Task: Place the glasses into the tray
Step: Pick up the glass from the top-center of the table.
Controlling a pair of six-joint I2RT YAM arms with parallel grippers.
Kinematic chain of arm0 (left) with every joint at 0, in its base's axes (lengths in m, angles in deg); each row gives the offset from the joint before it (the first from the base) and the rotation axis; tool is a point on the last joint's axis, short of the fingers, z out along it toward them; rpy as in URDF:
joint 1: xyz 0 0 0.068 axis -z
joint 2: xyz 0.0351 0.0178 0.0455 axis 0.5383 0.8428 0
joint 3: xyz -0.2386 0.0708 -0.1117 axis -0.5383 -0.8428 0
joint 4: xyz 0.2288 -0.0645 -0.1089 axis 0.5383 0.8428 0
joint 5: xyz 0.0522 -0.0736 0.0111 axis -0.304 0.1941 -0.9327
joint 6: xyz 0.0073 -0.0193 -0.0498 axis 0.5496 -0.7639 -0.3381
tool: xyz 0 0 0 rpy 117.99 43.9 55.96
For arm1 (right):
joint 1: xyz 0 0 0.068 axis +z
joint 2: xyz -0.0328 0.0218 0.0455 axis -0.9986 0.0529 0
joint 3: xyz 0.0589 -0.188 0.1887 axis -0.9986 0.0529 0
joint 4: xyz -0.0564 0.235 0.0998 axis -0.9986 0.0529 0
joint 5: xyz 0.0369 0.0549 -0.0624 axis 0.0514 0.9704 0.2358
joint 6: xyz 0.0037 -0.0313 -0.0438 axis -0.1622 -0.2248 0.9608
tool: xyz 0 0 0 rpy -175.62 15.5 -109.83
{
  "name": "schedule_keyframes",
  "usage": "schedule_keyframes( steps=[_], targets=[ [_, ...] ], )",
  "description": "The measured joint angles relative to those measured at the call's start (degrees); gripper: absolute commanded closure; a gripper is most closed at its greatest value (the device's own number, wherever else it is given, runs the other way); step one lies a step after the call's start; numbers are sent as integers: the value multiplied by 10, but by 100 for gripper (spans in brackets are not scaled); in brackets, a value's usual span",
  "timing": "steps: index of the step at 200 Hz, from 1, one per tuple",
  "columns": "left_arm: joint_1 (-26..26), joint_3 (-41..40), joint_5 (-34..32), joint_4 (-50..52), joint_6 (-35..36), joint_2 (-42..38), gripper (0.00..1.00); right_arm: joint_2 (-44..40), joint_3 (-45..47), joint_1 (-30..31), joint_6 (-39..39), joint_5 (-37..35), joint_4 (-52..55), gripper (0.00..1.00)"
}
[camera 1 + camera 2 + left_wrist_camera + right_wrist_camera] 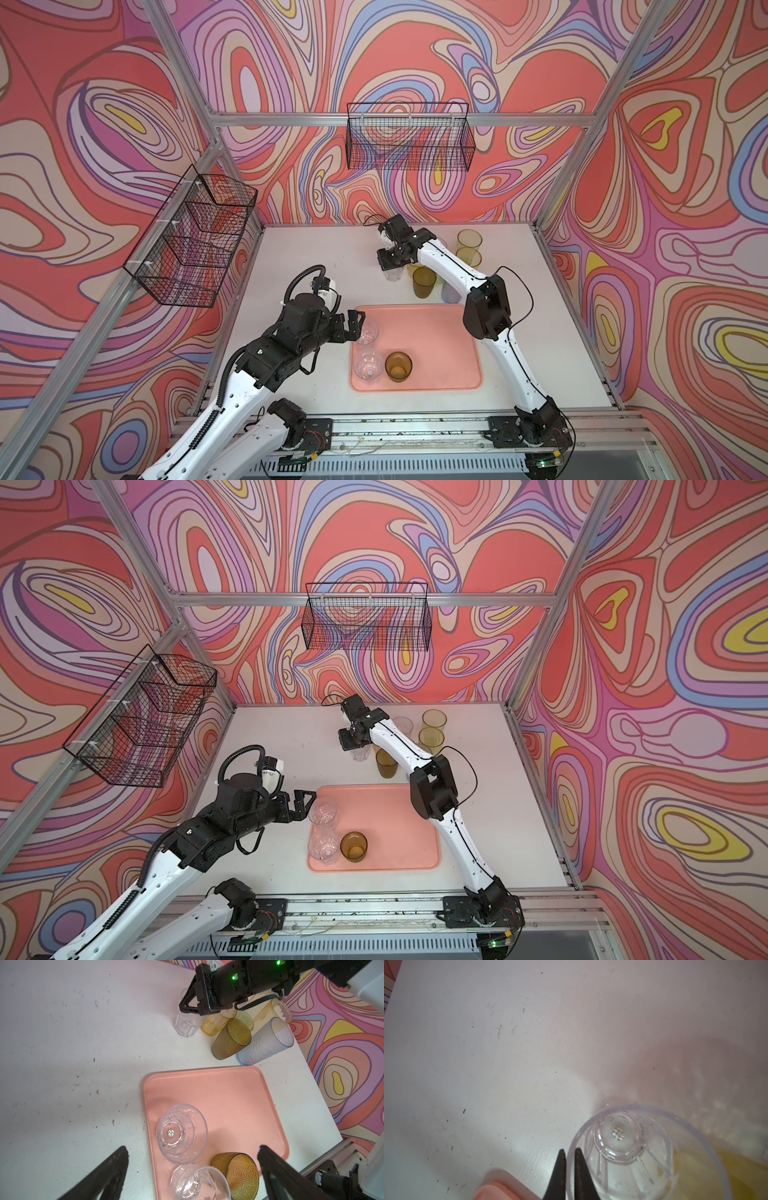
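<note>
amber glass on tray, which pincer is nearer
Left. Left pincer hangs open at the tray's edge near the amber glass; right pincer pinches a clear glass beyond the tray.

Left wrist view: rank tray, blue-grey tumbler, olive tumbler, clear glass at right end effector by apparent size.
1. tray
2. blue-grey tumbler
3. olive tumbler
4. clear glass, though farthest and partly hidden

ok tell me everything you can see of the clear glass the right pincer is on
The clear glass is short and see-through, with ribbed walls and a round base flecked with dark specks. It stands upright, mouth up, on the white table, beside a yellow glass. The right pincer is shut on its rim, one fingertip inside, one outside.
</note>
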Motion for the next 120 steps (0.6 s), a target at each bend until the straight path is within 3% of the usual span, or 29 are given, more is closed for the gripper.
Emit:
schedule_keyframes(
  steps=[120],
  targets=[
    [-1, 0, -19, 5, -4, -4, 0, -44, 49, 0, -43, 54, -31, 100]
  ],
)
